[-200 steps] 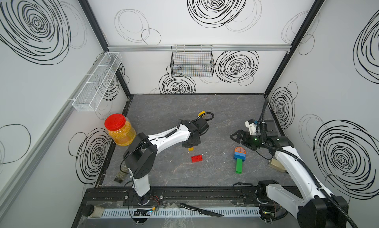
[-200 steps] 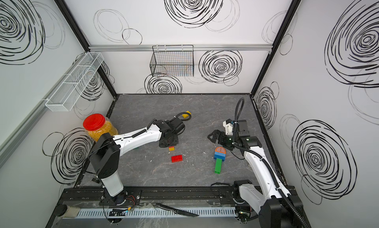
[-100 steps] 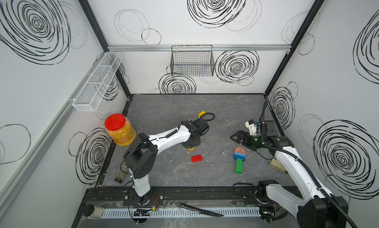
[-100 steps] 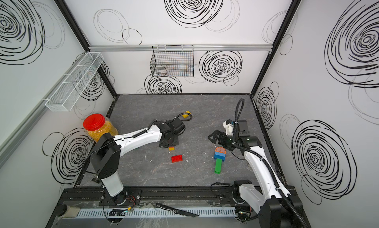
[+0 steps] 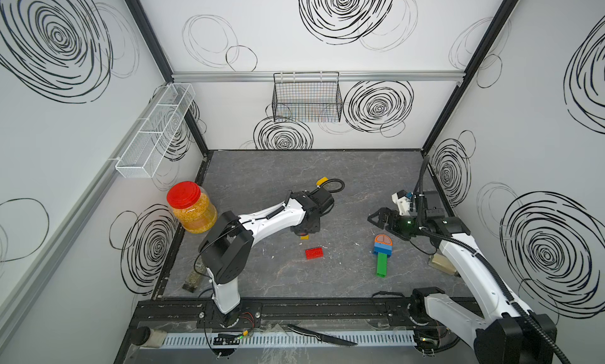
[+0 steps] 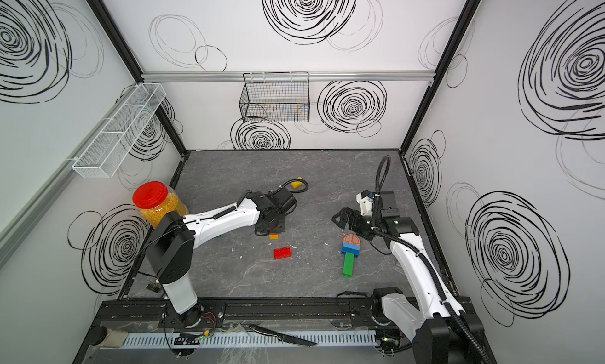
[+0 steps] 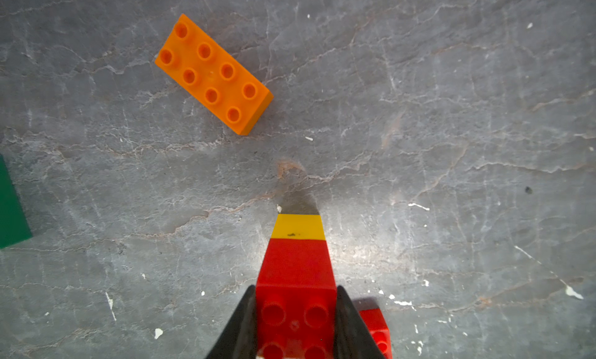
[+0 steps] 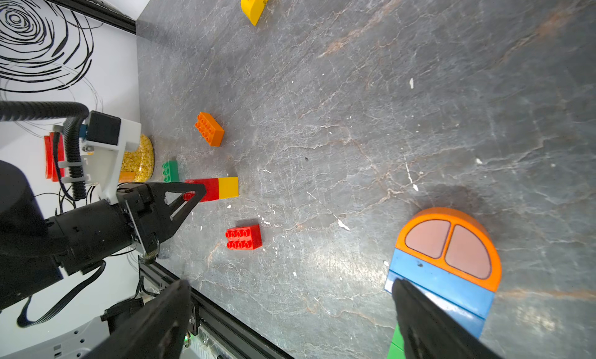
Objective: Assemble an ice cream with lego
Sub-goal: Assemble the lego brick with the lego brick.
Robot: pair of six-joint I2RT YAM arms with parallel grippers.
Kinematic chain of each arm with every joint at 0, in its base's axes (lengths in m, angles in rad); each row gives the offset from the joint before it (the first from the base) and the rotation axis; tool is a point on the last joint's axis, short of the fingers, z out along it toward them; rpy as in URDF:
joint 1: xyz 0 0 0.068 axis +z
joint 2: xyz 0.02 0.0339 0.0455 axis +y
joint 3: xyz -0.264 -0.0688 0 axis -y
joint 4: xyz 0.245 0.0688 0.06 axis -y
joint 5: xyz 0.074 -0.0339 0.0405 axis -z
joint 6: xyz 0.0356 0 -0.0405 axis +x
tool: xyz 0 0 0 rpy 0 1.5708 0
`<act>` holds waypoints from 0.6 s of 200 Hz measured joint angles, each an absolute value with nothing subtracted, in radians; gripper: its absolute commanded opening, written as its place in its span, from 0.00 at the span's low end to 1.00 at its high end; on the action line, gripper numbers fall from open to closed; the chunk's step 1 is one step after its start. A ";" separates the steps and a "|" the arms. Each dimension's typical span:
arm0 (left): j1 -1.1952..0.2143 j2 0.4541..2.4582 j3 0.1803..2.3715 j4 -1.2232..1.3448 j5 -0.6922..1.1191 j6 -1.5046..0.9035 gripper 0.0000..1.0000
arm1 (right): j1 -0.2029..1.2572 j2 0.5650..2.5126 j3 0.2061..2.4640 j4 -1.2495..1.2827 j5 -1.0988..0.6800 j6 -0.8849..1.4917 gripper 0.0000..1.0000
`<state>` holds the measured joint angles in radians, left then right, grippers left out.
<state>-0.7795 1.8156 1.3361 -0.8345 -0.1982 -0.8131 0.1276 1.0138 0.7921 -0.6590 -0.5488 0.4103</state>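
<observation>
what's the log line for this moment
left claw: shut on red-yellow stack | right claw: open, by orange-blue-green stack | loose: red brick, orange brick

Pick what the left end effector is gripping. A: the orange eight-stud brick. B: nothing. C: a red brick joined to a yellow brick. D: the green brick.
C: the left end effector is shut on the red brick, which sits joined to the yellow brick.

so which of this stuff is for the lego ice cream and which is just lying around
job: red-and-yellow stack in left pincer, red brick, orange brick, green brick, yellow rounded brick, orange-blue-green stack
lying about: jar, knife, wire basket, mesh shelf
</observation>
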 measured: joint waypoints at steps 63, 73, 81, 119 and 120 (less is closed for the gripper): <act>-0.776 1.813 1.338 -0.837 -0.195 -0.812 0.30 | 0.128 1.014 0.801 -0.662 -0.549 0.411 1.00; -0.776 1.813 1.340 -0.839 -0.194 -0.812 0.32 | 0.128 1.014 0.801 -0.662 -0.549 0.411 1.00; -0.776 1.813 1.341 -0.840 -0.192 -0.812 0.34 | 0.128 1.013 0.801 -0.662 -0.549 0.411 1.00; -0.772 1.813 1.343 -0.842 -0.187 -0.813 0.42 | 0.128 1.010 0.801 -0.665 -0.548 0.411 1.00; -0.772 1.813 1.343 -0.842 -0.187 -0.813 0.42 | 0.128 1.010 0.801 -0.665 -0.548 0.411 1.00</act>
